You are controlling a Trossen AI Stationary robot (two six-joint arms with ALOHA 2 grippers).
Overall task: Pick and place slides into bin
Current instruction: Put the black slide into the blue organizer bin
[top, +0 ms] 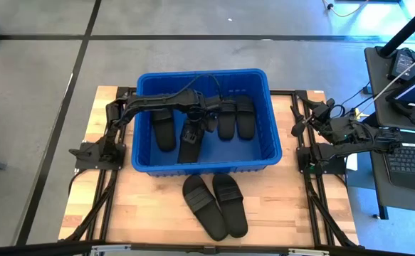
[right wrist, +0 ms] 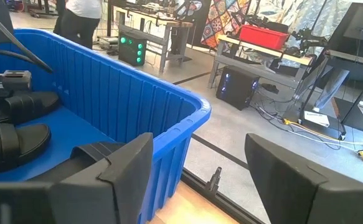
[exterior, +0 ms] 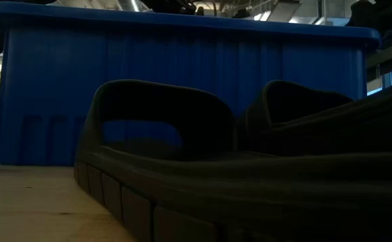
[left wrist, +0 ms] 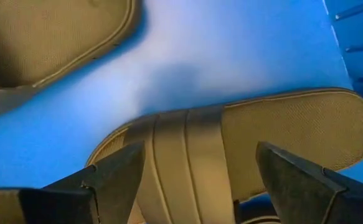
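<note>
Overhead light is bright and even; the low view is dim, its near slides (exterior: 249, 181) blurred.

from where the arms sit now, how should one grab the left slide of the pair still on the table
Grip the left slide across its wide strap, coming straight down from above. It lies flat, sole down, in front of the blue bin, angled beside its partner, so the raised strap is the one part gripper fingers can close around. Close across the strap's width, since the neighbouring slide crowds one side.
</note>
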